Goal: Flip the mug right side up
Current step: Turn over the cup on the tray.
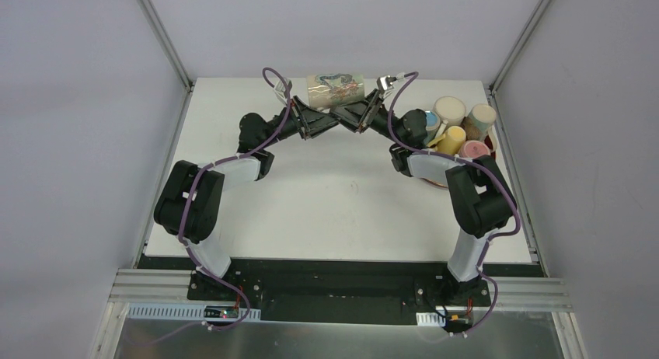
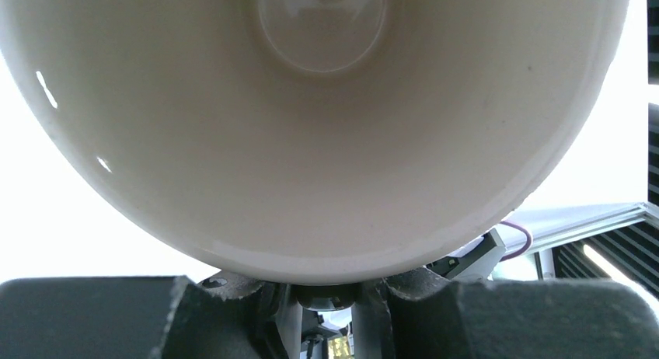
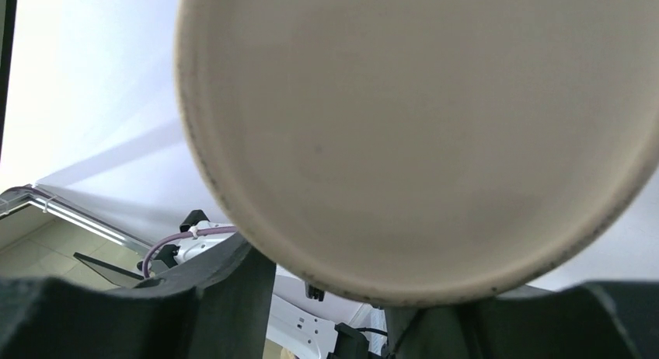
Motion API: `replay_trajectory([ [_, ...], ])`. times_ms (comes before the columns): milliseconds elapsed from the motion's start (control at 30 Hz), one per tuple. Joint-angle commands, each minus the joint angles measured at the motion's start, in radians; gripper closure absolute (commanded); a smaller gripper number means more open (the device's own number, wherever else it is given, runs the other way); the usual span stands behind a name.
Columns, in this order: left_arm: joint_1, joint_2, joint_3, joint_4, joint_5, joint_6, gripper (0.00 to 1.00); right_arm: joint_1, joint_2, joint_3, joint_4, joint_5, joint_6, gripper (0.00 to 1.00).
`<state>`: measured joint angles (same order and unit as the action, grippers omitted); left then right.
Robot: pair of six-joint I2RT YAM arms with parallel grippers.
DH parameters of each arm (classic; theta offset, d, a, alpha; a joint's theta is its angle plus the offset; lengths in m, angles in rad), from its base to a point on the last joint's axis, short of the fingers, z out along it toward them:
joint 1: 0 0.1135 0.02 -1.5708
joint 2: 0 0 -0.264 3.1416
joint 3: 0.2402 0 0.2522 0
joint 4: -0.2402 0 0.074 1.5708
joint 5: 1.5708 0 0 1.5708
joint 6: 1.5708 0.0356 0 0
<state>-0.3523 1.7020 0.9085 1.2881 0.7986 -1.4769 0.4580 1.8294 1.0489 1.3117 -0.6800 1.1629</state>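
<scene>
The white table [image 1: 334, 211] sits inside pale walls, with both arms reaching to 12 o'clock. There the mug [image 1: 336, 89] hangs above the far edge, lying on its side between 2 grippers. The left gripper [image 2: 326, 297] is clamped on its rim. The right gripper [image 3: 365, 301] sits at the base, but I cannot tell if it grips. Spare cups [image 1: 455, 126] crowd 2 o'clock. I judge the flip about half done: tipping upright and setting down remain.

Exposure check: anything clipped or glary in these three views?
Left wrist: background either side of the mug is blown out white; small glints on its glazed inner wall. Right wrist: mug base evenly lit, no glare. Top external: even light, sharp.
</scene>
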Motion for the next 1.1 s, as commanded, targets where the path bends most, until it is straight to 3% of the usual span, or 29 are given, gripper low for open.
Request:
replay_trajectory([
  [0,0.007,-0.028,0.038,0.166,-0.037,0.018,1.00,0.012,-0.015,0.029,0.095,-0.053,0.001,0.44],
  [300,0.029,-0.048,0.037,0.168,-0.038,0.020,1.00,0.006,-0.034,0.028,-0.017,-0.084,-0.059,0.24],
  [667,0.064,-0.092,0.021,0.144,-0.028,0.049,1.00,-0.032,-0.093,0.011,-0.178,-0.177,-0.219,0.21],
  [1067,0.129,-0.177,-0.040,-0.076,-0.051,0.237,1.00,-0.165,-0.210,0.035,-0.513,-0.349,-0.486,0.20],
])
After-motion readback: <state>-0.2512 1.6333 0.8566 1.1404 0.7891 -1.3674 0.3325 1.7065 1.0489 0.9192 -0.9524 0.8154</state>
